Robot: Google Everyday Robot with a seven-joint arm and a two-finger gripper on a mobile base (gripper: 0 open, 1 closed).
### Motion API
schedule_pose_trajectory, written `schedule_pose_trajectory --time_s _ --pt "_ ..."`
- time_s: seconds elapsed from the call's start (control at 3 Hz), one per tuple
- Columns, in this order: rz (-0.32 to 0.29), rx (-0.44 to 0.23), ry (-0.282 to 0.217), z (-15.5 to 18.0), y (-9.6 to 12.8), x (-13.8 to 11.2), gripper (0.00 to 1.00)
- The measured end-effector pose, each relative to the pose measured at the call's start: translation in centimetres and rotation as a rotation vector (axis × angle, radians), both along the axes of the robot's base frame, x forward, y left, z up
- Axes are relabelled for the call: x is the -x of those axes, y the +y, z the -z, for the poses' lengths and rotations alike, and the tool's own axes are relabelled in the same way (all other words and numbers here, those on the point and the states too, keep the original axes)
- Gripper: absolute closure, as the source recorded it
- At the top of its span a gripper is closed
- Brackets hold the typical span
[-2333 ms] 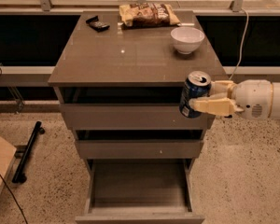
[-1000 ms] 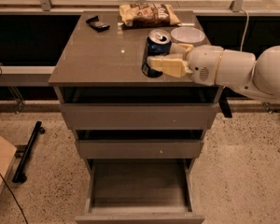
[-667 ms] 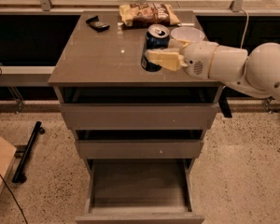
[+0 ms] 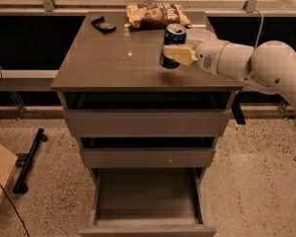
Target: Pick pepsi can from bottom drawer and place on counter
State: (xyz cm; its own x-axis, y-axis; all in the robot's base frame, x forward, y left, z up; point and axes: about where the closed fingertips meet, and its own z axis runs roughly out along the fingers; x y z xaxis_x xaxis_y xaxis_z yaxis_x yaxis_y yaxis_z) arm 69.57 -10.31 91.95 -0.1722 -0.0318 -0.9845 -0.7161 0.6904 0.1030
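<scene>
Dark blue can: the pepsi can (image 4: 173, 42) stands upright in the claw (image 4: 171, 52), which is clamped across its middle.
Claw position: over the right front of the desk (image 4: 113, 63); the bottom drawer (image 4: 148, 196) is far below it, pulled open.
Step in hand: setting down. Lower straight, release once the base sits flat, and stay clear of the snack bag (image 4: 155, 13) just behind.
Hidden: base contact is unclear, the far finger is behind the can, and the wrist mostly covers the white bowl (image 4: 204, 32).
</scene>
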Motion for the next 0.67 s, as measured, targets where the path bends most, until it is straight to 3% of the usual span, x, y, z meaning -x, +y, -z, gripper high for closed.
schedule_pose_trajectory --time_s 0.33,0.67 --pt "0.048 0.029 0.018 1.7 -1.9 -2.5 1.0" --pt "0.086 0.089 0.013 3.8 -4.7 -4.2 0.75"
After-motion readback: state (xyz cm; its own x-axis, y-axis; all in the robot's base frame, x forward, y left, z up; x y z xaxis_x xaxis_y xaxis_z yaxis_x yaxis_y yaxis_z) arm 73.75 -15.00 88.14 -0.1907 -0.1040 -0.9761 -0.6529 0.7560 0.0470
